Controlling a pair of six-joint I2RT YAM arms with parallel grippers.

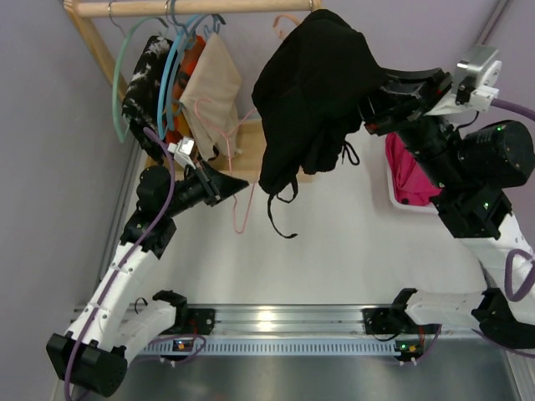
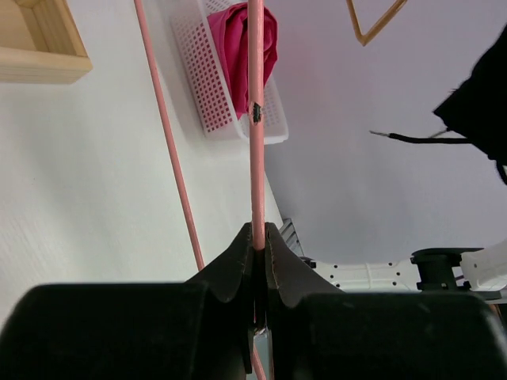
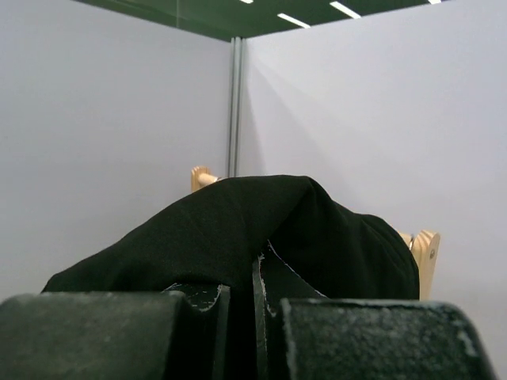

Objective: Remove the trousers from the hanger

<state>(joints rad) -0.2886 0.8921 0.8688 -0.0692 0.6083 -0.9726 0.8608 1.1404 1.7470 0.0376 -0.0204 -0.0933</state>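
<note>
L pincer (image 2: 259, 241) is clamped on pink hanger (image 2: 256, 95), prob. as an anchor; black trousers (image 1: 313, 92) are pinched in R pincer (image 3: 255, 277) & held up, to be drawn off.

the hanger (image 2: 256, 158) sits in the left hand (image 2: 260, 247), the hanging trousers (image 1: 313, 92) drape from the right hand (image 3: 255, 294), and the bundled pink cloth lies in the basket (image 1: 391, 190) near it.

Pale lilac-grey walls (image 1: 33, 125) close the scene at the back and on both sides; two of them meet at a slim metal post (image 3: 234, 103). Above is a dark green ceiling (image 3: 206, 17) with bright strip lights (image 3: 293, 20). A white table (image 1: 351, 259) has an aluminium rail (image 1: 284, 318) along its near edge. A light wooden rack (image 1: 201, 7) stands at the far left.
</note>
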